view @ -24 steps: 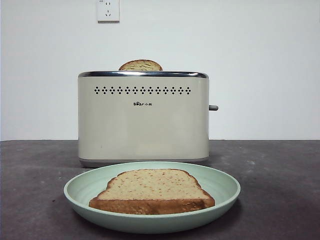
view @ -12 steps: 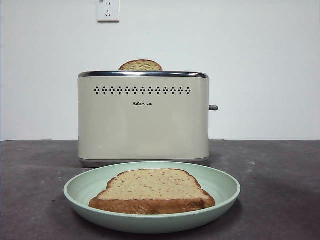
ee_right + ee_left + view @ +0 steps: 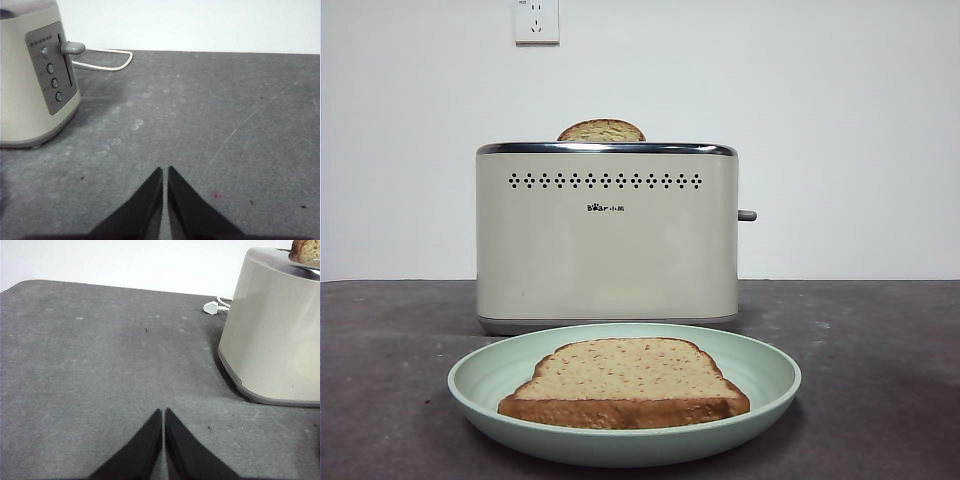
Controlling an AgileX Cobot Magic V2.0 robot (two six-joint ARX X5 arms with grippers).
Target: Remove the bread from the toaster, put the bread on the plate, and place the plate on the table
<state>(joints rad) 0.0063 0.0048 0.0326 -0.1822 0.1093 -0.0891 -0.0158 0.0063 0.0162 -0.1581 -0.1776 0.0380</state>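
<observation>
Both tools wait low over bare desk, neither showing in the front view. Left tool (image 3: 163, 412) has its two black jaws pressed together tip to tip with nothing between them, hovering over the mottled grey desk (image 3: 100, 365) to the left of the toaster (image 3: 272, 335), well apart from it. Right tool (image 3: 165, 171) is likewise closed and empty, over the desk on the toaster's right, off the end that carries the grey lever (image 3: 72, 48) and a column of round buttons (image 3: 52, 75).

From the front, the cream toaster (image 3: 607, 235) stands upright at mid-desk, chrome rim along its top, two rows of vent holes and a small dark logo on its near face, the lever (image 3: 747, 215) sticking out on the right. One slice of bread (image 3: 601, 131) sits in the slot, only its domed brown top rising above the rim, at about the toaster's middle.

Just in front of the toaster, the pale green plate (image 3: 480, 385) rests flat on the desk (image 3: 880, 350). A second slice of bread (image 3: 623, 382) lies flat in the plate, roughly centred, its darker crust edge facing the near side.

A white plug and cord (image 3: 216, 306) lie on the desk behind the toaster. A white wall socket (image 3: 537, 20) hangs on the far wall above.
</observation>
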